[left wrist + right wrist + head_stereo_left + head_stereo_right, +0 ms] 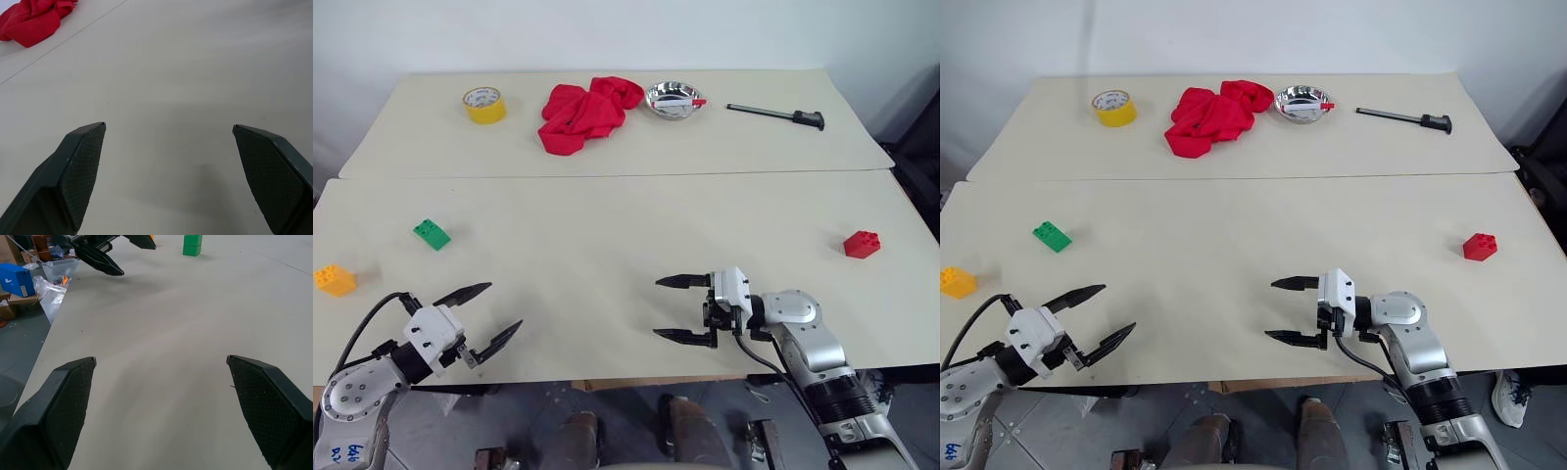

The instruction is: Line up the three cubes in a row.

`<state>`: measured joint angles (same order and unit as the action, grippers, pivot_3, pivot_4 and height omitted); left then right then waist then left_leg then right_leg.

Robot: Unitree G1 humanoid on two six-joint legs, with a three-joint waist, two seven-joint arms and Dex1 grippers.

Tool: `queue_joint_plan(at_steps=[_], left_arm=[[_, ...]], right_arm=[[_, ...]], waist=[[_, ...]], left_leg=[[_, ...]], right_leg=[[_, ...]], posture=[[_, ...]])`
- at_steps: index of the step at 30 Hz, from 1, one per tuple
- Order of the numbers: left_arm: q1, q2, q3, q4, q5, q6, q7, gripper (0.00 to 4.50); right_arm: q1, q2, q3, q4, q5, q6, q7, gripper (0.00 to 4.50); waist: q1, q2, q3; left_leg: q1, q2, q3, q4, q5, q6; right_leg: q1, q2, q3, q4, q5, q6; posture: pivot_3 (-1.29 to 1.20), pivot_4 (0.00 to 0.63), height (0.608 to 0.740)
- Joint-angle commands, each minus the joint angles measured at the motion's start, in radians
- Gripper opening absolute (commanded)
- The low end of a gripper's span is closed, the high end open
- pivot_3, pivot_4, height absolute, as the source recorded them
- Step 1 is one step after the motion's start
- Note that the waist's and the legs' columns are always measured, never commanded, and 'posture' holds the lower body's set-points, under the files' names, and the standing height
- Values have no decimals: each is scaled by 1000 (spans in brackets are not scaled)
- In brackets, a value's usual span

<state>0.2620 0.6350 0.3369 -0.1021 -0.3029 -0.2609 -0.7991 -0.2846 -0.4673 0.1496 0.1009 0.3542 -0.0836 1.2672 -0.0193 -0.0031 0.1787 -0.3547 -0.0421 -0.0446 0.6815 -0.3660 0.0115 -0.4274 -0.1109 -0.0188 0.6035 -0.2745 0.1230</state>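
Jaws wide on both our left gripper [480,318] and right gripper [672,307]; no cube gathered yet; next we reach the red cube, frame's right.

Two beige tables [607,147], white wall [607,34]

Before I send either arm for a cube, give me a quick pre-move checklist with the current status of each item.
1. Left gripper open and holding nothing: ok.
2. Right gripper open and holding nothing: ok.
3. All three cubes in sight on the near table: ok; orange-yellow cube, green cube, red cube.
4. Cubes already in a row: not ok; red sits far to the right, apart from the others.
5. Cubes upright, studs up: ok.
6. Path clear between grippers and cubes: ok.
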Motion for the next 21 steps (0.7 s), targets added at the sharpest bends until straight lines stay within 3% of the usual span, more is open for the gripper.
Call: queue_joint_plan(at_steps=[1,5,9,14,18,21], left_arm=[[-9,-4,18,-34,-42,44,15,4380],[-24,16,14,-93,-136,112,-48,4380],[-79,34,-58,-185,-159,183,-87,4380],[-205,20,-222,-176,-135,265,-137,4380],[-290,-9,-336,-134,-96,274,-179,4380],[-339,-23,-385,-105,-90,289,-202,4380]], right_arm=[[5,0,-20,-37,23,-3,-9,4500],[10,-2,-76,-100,88,37,-51,4500],[88,-59,-255,-263,172,135,-197,4500],[333,-97,-575,-417,186,160,-404,4500],[562,-15,-799,-436,194,128,-530,4500],[683,54,-876,-388,204,108,-573,4500]], waist=[[0,0,0],[2,0,0],[26,1,0],[53,2,-1],[46,2,-1],[38,3,-1]], left_leg=[[0,0,0,0,0,0],[0,0,0,0,0,0],[0,0,0,0,0,0],[-1,-3,-3,1,0,1],[-1,-3,0,0,-1,2],[0,-2,2,0,-1,3]], right_leg=[[0,0,0,0,0,0],[0,0,0,1,0,0],[0,-1,0,1,0,0],[2,-2,0,-1,0,0],[1,1,0,-1,0,1],[1,3,1,-1,0,1]], posture=[[0,150,740],[0,150,740],[0,150,740],[0,150,740],[0,150,740],[0,150,740]])
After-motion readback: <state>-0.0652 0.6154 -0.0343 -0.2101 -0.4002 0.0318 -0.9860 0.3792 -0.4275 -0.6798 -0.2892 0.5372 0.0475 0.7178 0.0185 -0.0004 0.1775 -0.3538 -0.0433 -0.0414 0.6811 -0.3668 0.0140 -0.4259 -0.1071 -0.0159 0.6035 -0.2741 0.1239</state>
